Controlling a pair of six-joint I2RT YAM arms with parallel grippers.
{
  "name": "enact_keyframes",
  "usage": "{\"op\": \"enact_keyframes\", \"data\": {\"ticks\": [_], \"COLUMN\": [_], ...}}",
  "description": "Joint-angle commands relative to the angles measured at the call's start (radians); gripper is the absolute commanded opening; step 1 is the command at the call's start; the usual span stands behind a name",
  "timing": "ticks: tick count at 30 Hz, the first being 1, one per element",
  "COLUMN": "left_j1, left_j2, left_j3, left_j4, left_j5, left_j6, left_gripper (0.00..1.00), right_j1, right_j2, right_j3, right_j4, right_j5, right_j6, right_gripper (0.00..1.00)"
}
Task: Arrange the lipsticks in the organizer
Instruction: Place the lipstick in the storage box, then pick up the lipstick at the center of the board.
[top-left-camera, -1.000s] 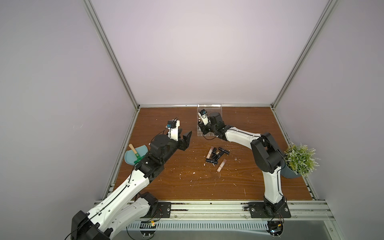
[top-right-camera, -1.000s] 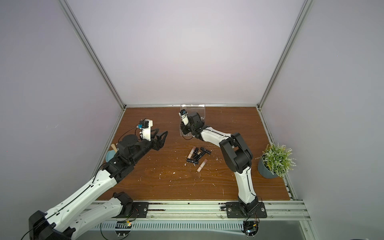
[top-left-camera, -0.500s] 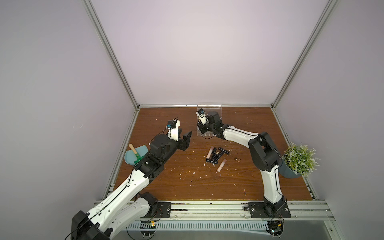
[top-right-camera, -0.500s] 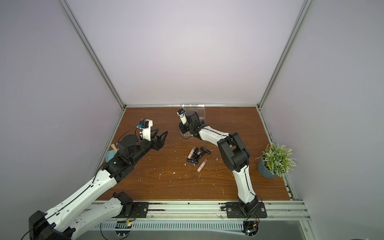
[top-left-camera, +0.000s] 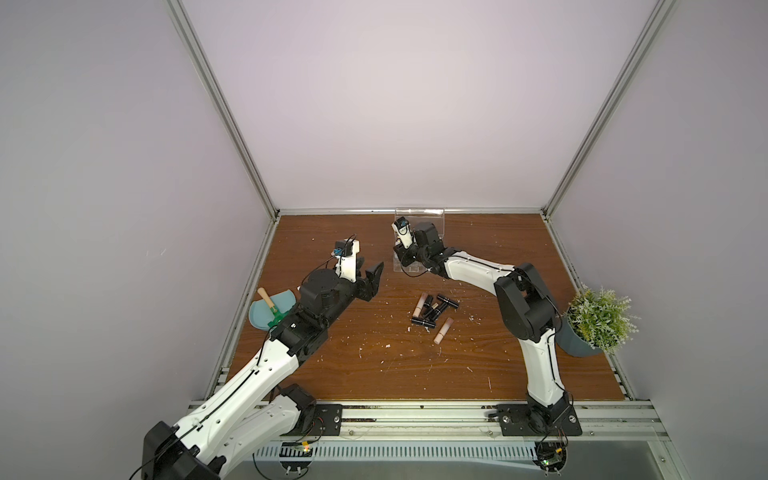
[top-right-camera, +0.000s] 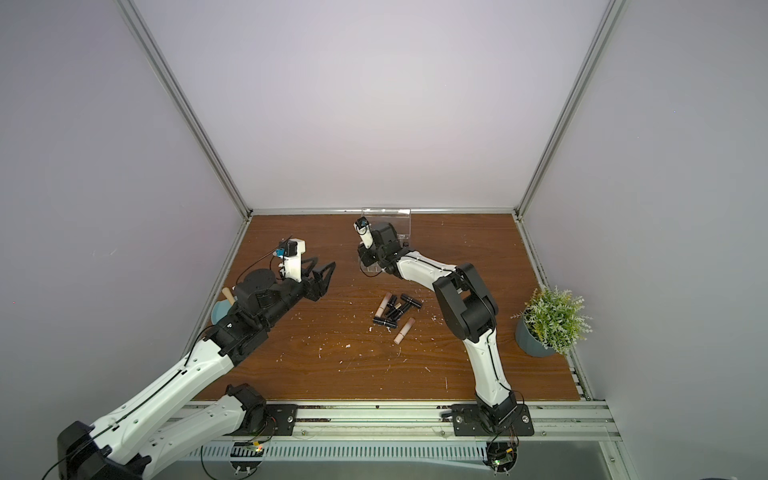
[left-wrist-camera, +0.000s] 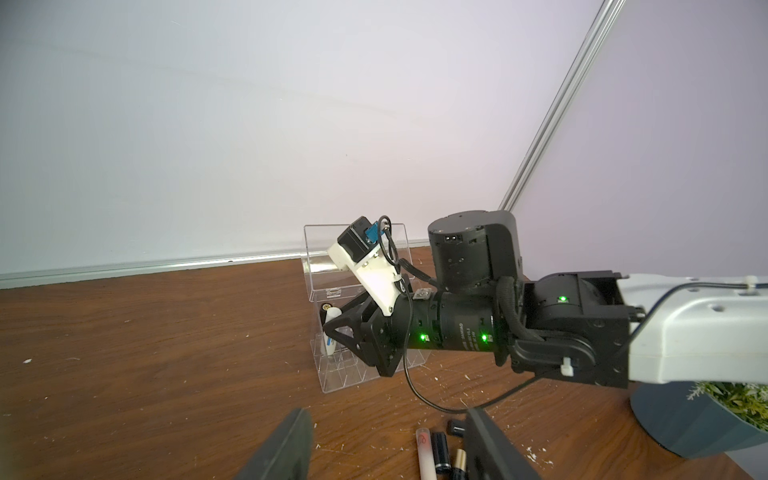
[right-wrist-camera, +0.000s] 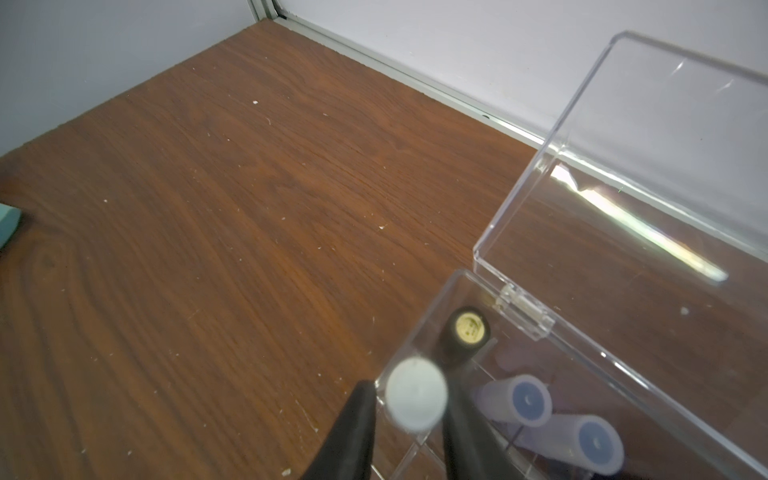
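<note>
The wooden table (top-left-camera: 374, 365) bears the organizer (left-wrist-camera: 345, 376) near its far edge, with the lid stood open. The left gripper (left-wrist-camera: 388, 419) is held well to the organizer's left, jaws apart and empty. The right gripper (right-wrist-camera: 409, 388) is placed around a white lipstick (right-wrist-camera: 415, 395) set in a compartment by the organizer's left wall; whether it is clamped cannot be told. Loose lipsticks (top-left-camera: 432, 311) are heaped in front of the organizer.

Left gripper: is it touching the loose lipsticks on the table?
Apart. In a top view the left gripper hangs open, with a stretch of table showing between it and the lipsticks.
</note>
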Motion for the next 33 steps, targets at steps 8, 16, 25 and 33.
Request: {"op": "enact_keyframes", "data": {"ticks": [8, 16, 25, 33], "left_j1": [0.011, 0.010, 0.010, -0.100], "left_j2": [-0.003, 0.004, 0.164, 0.414], "left_j3": [0.001, 0.015, 0.078, 0.202], "left_j4": [0.009, -0.008, -0.098, -0.282], "left_j5": [0.005, 0.011, 0.089, 0.050], "left_j6": [-0.008, -0.008, -0.009, 0.031], "left_gripper": [0.62, 0.63, 0.61, 0.57], "right_j1": [0.006, 0.005, 0.003, -0.059], "right_j2": [-0.031, -0.131, -0.427, -0.681], "right_j3": [-0.001, -0.082, -0.284, -0.435], "right_j4": [-0.008, 0.041, 0.097, 0.046], "right_j5": [0.028, 0.042, 0.107, 0.108], "right_j6": [-0.004, 0.001, 0.011, 0.064], "right_gripper": [0.46, 0.47, 0.50, 0.49]}}
